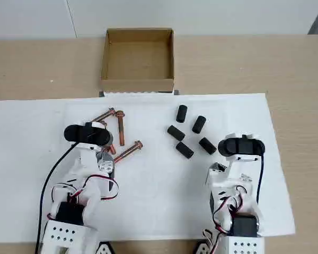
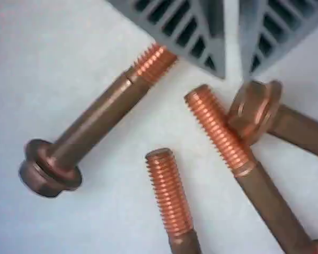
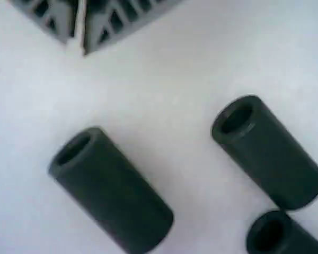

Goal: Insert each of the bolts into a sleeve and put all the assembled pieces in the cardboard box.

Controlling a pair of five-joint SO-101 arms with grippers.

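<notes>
Several copper bolts (image 1: pixel 119 127) lie in a loose cluster on the white paper left of centre, with one more bolt (image 1: pixel 129 152) just below them. Several black sleeves (image 1: pixel 184 150) are scattered right of centre. The open cardboard box (image 1: pixel 139 79) stands behind the paper, with nothing inside. My left arm (image 1: pixel 87 134) hangs over the bolts. My left gripper (image 2: pixel 232 76) is slightly open and holds nothing, its tips just above one bolt's threaded end (image 2: pixel 153 61). My right gripper (image 3: pixel 80 50) is shut and holds nothing, hovering near two sleeves (image 3: pixel 111 193) (image 3: pixel 267 151).
The white paper (image 1: pixel 148 201) covers most of the wooden table (image 1: pixel 32 63). Cables run down both arm bases near the front edge. A third sleeve (image 3: pixel 281 235) lies beside the other two in the right wrist view.
</notes>
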